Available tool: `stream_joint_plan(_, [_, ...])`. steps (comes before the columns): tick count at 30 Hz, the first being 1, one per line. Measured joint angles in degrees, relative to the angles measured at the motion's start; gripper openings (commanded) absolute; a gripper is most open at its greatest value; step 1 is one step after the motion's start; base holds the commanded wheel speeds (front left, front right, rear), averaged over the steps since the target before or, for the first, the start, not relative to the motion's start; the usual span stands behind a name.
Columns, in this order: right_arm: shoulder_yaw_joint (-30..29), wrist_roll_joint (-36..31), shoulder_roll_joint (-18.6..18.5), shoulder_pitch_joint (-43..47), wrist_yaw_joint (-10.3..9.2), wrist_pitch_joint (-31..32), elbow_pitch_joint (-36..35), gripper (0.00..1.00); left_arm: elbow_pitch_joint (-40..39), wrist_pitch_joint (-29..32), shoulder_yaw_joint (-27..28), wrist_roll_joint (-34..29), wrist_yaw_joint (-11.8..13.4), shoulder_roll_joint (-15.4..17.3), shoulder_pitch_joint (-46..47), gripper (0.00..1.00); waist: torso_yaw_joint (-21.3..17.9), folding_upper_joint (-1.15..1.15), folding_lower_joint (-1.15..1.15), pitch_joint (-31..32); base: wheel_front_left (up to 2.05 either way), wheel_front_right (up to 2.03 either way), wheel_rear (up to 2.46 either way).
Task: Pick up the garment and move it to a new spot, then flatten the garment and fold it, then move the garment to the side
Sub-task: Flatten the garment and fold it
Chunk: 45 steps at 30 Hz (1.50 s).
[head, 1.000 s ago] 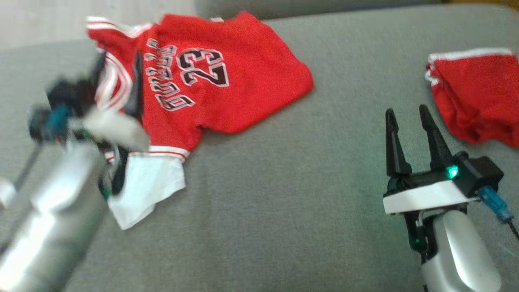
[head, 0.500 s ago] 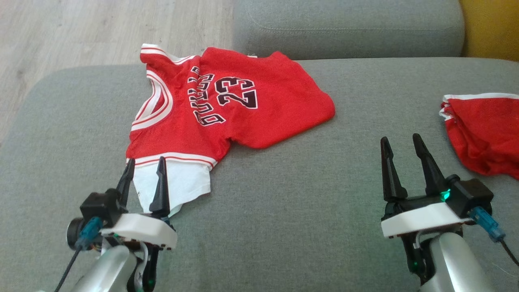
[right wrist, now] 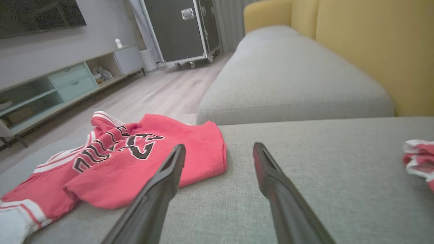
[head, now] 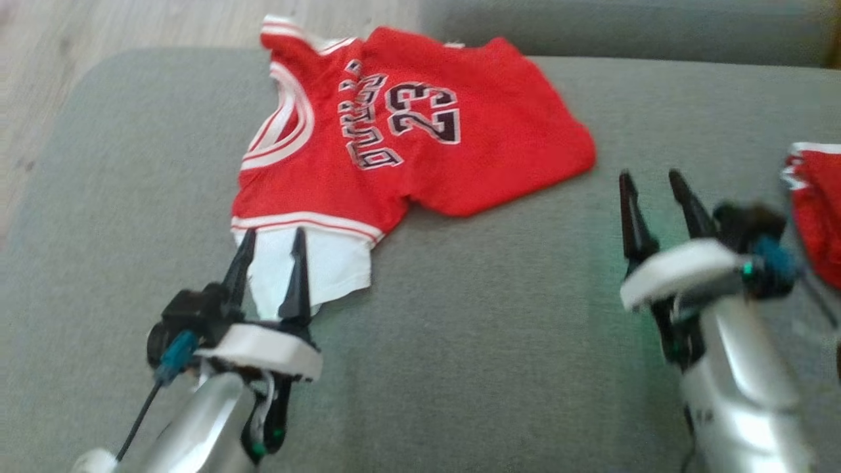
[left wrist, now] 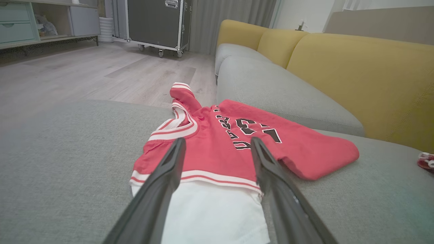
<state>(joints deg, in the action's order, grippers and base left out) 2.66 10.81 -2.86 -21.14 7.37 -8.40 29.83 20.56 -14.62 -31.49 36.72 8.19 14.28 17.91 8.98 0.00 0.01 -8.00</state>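
Left gripper [head: 273, 235], jaws spread and empty, hovers at the white edge of the red jersey [head: 420, 151], which lies rumpled on the grey sofa seat [head: 493, 341]. The right gripper [head: 649, 177], equally agape, sits apart from the hem.

From the left wrist, the fingers bracket the striped band (a pinch here may catch only one layer, dragging the cloth into bunches). Beyond are a wooden floor [left wrist: 101, 74] and a yellow backrest [left wrist: 356, 78].

From the right wrist, a low cabinet [right wrist: 67, 84] lines the wall.
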Motion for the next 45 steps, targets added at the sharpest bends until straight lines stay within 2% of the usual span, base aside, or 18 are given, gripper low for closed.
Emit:
stream_joint_plan(4, [-0.98, 2.71, -1.23, -9.83, 0.00, 6.04, 8.91, 1.00, 1.59, 0.00, 0.01, -1.13, -1.75, -2.60, 2.88, 1.00, 2.82, 0.00, 0.00, -2.18, 0.00, 0.00, 0.00])
stream_joint_plan(8, [-0.75, 4.28, -4.57, -16.23, 0.00, 10.26, 17.84, 1.00, 4.54, 0.00, -1.92, -3.72, -4.26, -3.92, 4.90, 1.00, 5.74, 0.00, 0.00, -4.01, 0.00, 0.00, 0.00])
stream_joint_plan(12, [-0.45, 5.79, -6.80, -19.79, 0.00, 11.38, 24.87, 1.00, 5.64, 0.00, -1.53, -4.53, -5.01, -5.65, 5.71, 1.00, 8.27, 0.00, 0.00, -5.51, 0.00, 0.00, 0.00])
stream_joint_plan(19, [3.47, 7.95, -8.14, -25.31, 0.00, 12.02, 31.47, 1.00, 6.44, -0.01, 0.44, -6.10, -6.25, -7.27, 7.16, 1.00, 10.42, 0.00, 0.00, -7.92, 0.00, 0.00, 0.00])
stream_joint_plan(20, [4.10, 8.02, -8.57, -25.80, 0.00, 12.03, 32.21, 0.94, 6.69, 0.00, 0.56, -6.15, -6.27, -7.46, 7.16, 1.00, 10.56, 0.00, 0.00, -8.15, 0.00, 0.00, 0.00])
stream_joint_plan(21, [4.61, 8.39, -8.84, -26.21, 0.00, 12.03, 32.90, 0.25, 6.97, -0.01, 0.77, -6.43, -6.48, -7.64, 7.16, 1.00, 10.68, 0.00, 0.00, -8.33, 0.00, 0.00, 0.00])
stream_joint_plan(22, [5.13, 8.75, -8.92, -26.48, 0.00, 11.90, 33.28, 0.00, 7.06, 0.00, 1.03, -6.70, -6.70, -7.86, 7.15, 1.00, 10.73, 0.00, 0.00, -8.47, 0.00, 0.00, 0.00])
stream_joint_plan(34, [11.65, 12.41, -8.84, -26.62, 0.00, -0.02, 32.62, 0.00, 8.33, -0.01, 5.60, -8.58, -7.24, -8.28, 5.78, 1.00, 7.90, 0.00, -0.01, -5.45, 0.00, 0.00, 0.00])
stream_joint_plan(40, [10.63, 12.14, -10.98, -25.08, 0.00, -3.37, 32.99, 0.00, 8.21, 0.00, 7.00, -9.15, -7.69, -8.23, 3.02, 1.00, 5.09, 0.00, -0.02, -2.62, 0.00, 0.00, 0.00])
stream_joint_plan(45, [7.11, 6.21, -13.02, -25.31, 0.00, -4.75, 34.68, 0.00, 7.75, 0.00, 7.57, -9.59, -7.77, -8.17, 1.83, 1.00, 3.07, 0.00, -0.02, -0.95, 0.00, 0.00, 0.00])
